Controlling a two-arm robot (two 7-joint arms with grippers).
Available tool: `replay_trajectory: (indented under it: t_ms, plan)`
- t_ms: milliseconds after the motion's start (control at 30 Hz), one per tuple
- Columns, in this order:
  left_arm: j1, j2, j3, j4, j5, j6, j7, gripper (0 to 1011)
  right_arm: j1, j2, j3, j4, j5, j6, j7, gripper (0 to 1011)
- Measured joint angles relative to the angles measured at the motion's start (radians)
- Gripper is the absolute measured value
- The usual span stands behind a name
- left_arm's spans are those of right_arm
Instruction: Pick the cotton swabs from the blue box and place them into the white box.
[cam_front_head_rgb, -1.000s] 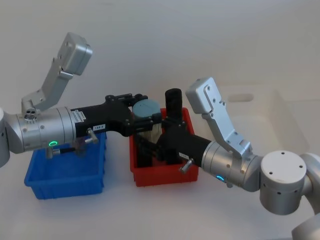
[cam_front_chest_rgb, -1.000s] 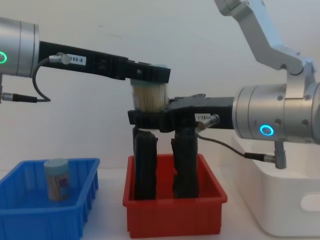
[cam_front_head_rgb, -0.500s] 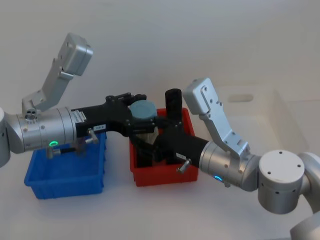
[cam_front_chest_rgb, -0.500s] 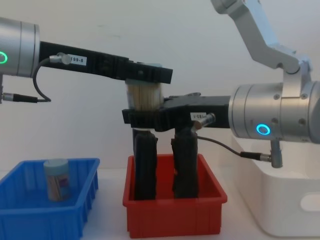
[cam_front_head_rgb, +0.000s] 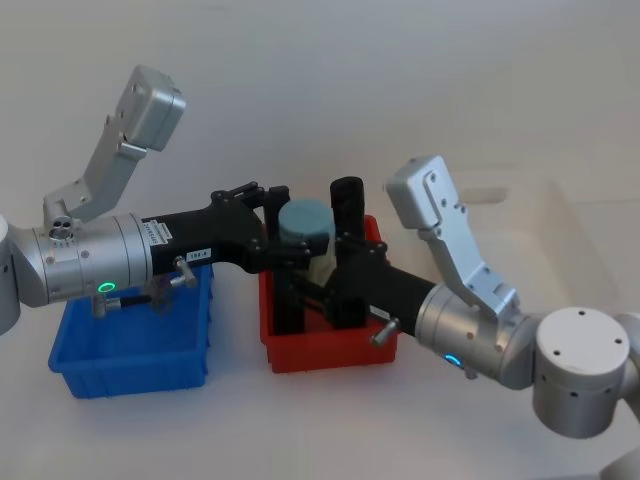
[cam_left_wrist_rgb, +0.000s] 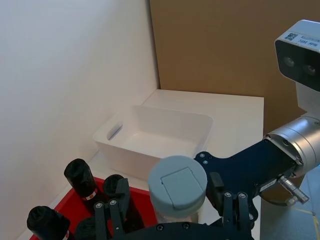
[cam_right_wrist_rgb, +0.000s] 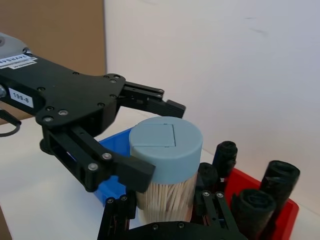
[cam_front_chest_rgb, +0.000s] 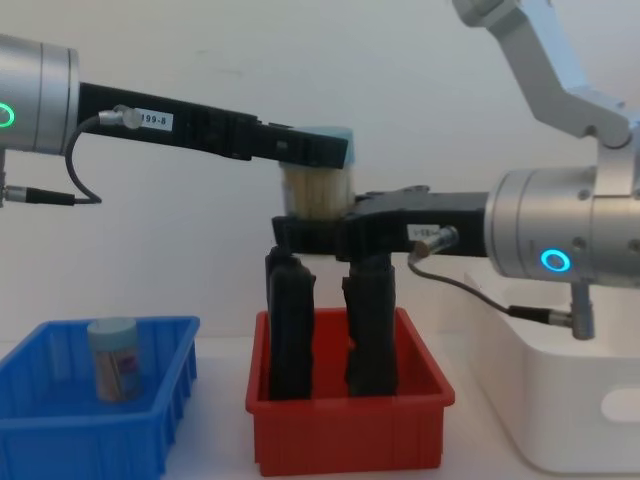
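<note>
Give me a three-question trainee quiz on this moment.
1. How many tubs stand in the blue box?
2. The raised cotton swab tub hangs above: A) the blue box B) the red bin C) bare table.
3. True or false: the right gripper clamps the raised tub below its lid, while the left gripper has its fingers spread beside the lid.
Key: 1) one, the labelled tub; 2) B; 3) true.
</note>
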Motion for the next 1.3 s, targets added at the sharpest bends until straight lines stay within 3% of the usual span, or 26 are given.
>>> replay_trajectory:
  t_ms: [267, 733, 1000, 1300]
  plan:
    - [0.0, 0.0, 0.0, 0.0, 0.0, 0.0, 0.0, 1004, -0.041, 0.039, 0.025, -0.052, 0.046, 0.002, -0.061, 626]
    - [0.0, 0.0, 0.0, 0.0, 0.0, 0.0, 0.0, 1004, -0.131, 0.132, 0.101, -0.128, 0.167, -0.031, -0.217, 626]
    - [0.0, 0.0, 0.0, 0.0, 0.0, 0.0, 0.0, 1004, -0.154, 0.161, 0.136, -0.119, 0.206, -0.053, -0.299, 626]
    - [0.0, 0.0, 0.0, 0.0, 0.0, 0.0, 0.0, 1004, -0.139, 0.17, 0.168, -0.034, 0.228, -0.074, -0.39, 626]
